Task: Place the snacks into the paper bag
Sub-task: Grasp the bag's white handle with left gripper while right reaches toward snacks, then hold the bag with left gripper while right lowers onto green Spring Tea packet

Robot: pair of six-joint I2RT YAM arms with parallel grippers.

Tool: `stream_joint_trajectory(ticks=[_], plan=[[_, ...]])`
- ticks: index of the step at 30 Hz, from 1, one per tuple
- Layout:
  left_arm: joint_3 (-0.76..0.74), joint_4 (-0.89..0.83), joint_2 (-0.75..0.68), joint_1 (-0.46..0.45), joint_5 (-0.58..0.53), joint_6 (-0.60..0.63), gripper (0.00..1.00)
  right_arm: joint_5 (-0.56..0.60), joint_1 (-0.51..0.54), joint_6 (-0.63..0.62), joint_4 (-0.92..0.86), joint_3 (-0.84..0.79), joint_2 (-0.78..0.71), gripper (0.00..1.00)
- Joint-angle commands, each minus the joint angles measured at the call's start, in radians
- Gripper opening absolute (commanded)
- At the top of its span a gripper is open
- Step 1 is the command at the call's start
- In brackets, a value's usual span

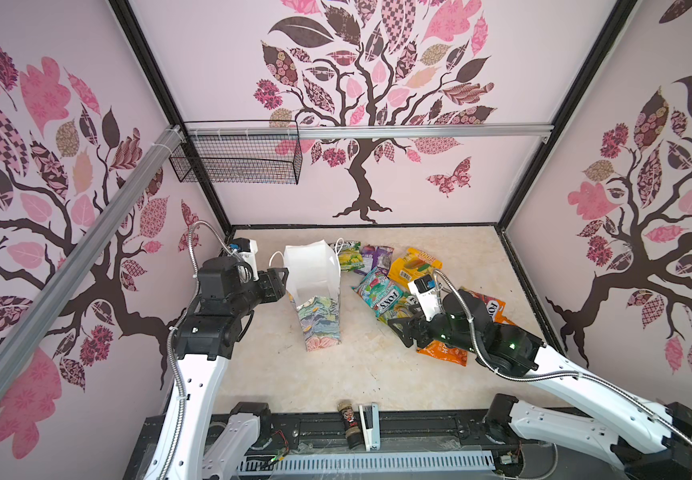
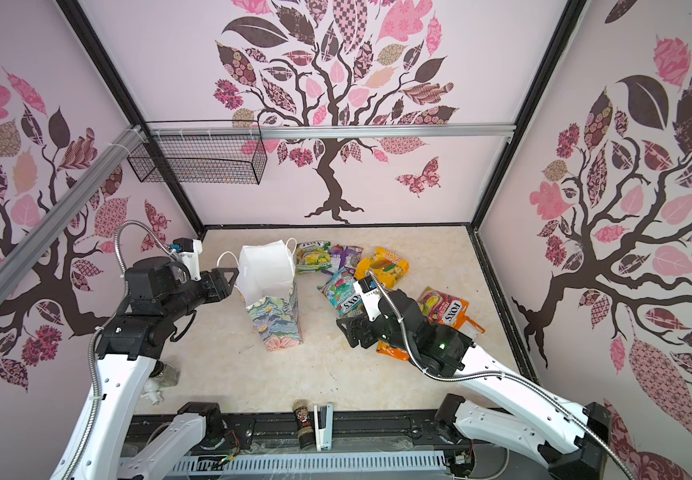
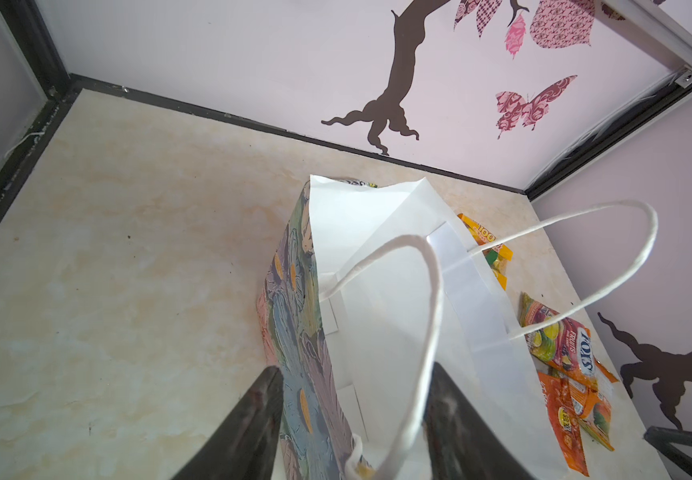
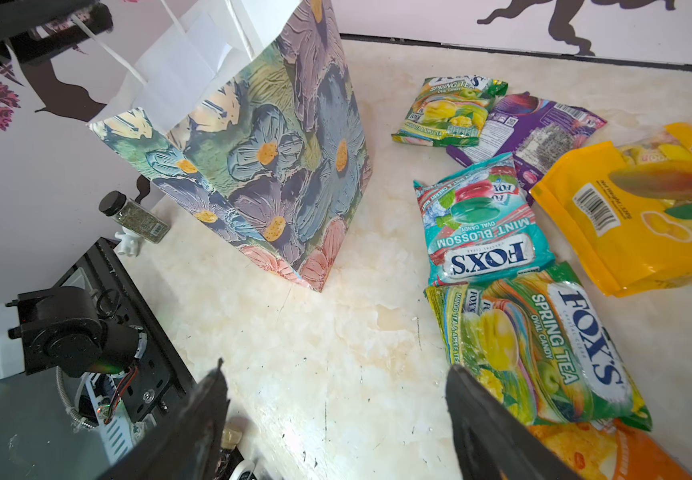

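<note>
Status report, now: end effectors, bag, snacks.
Left end effector open, straddling paper bag rim. Right end effector open, empty, beside Spring Tea packet. Snacks lie on table. Cord handle crosses left jaws.

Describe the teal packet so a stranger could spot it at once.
Find the floral paper bag standing mid-table. To its right in both top views, the teal packet lies just nearer the robot than the purple packet. It alone is teal and reads MINT BLOSSOM.
</note>
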Motion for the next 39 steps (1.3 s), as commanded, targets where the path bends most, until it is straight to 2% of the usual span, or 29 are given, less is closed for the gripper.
stream_joint_trajectory(ticks=[1,2,5,7,9,13,18,24,26,29,30,35,39], plan=[[0.029,-0.024,0.018,0.000,-0.149,-0.070,0.55,0.056,0.001,-0.006,-0.048,0.050,0.035,0.84],[0.028,-0.025,0.014,0.001,-0.151,-0.091,0.55,0.070,0.001,-0.008,-0.064,0.077,0.061,0.84],[-0.010,0.035,-0.024,0.001,-0.058,-0.091,0.57,0.035,0.001,-0.045,-0.083,0.128,0.103,0.83],[-0.015,0.039,-0.053,0.001,-0.084,-0.101,0.56,0.064,0.001,-0.072,-0.038,0.106,0.105,0.83],[-0.011,0.038,-0.071,0.000,-0.058,-0.107,0.49,0.111,0.001,-0.074,-0.013,0.109,0.128,0.82],[-0.026,0.011,-0.089,0.000,-0.004,-0.091,0.47,0.036,0.002,-0.065,0.032,0.104,0.181,0.80],[-0.098,0.049,-0.122,0.000,-0.021,-0.088,0.45,0.049,0.001,-0.080,0.081,0.075,0.207,0.80],[-0.177,0.169,-0.118,0.001,0.078,-0.096,0.33,0.048,0.000,-0.064,0.111,0.032,0.220,0.79],[-0.187,0.185,-0.109,0.001,0.094,-0.093,0.22,0.055,-0.001,-0.064,0.125,0.022,0.226,0.79],[-0.187,0.184,-0.106,0.001,0.072,-0.086,0.02,0.060,-0.004,-0.064,0.132,0.029,0.252,0.78],[-0.187,0.176,-0.110,0.001,0.053,-0.086,0.00,0.059,-0.004,-0.062,0.135,0.033,0.263,0.78],[-0.181,0.120,-0.170,0.000,-0.053,-0.063,0.00,0.036,-0.014,-0.081,0.157,0.037,0.326,0.78],[-0.180,0.085,-0.219,0.001,-0.111,-0.037,0.00,0.105,-0.027,-0.137,0.140,0.079,0.418,0.79]])
